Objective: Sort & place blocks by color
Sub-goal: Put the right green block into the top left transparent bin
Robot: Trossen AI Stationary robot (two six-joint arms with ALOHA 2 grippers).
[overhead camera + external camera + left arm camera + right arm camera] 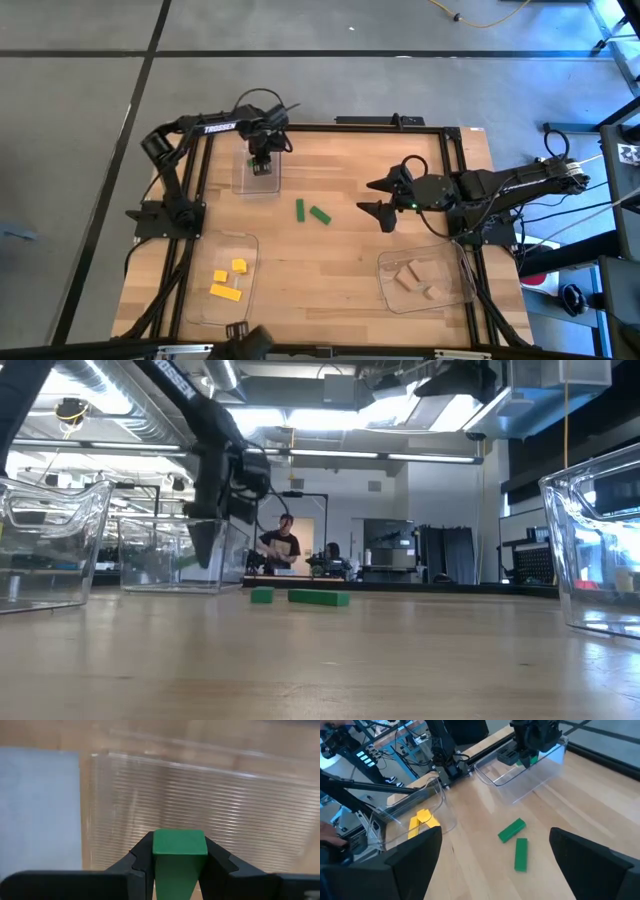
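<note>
Currently my left gripper pinches a light, stiff green wooden block by its flat sides, over the clear plastic tray beneath it.

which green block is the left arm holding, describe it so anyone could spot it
Start at the clear tray at the far left of the wooden table, the one with no blocks lying in it. The left claw hangs over that tray, shut on a green block. Unlike the two green blocks lying loose mid-table, this one is pinched between dark fingers and off the wood.
</note>
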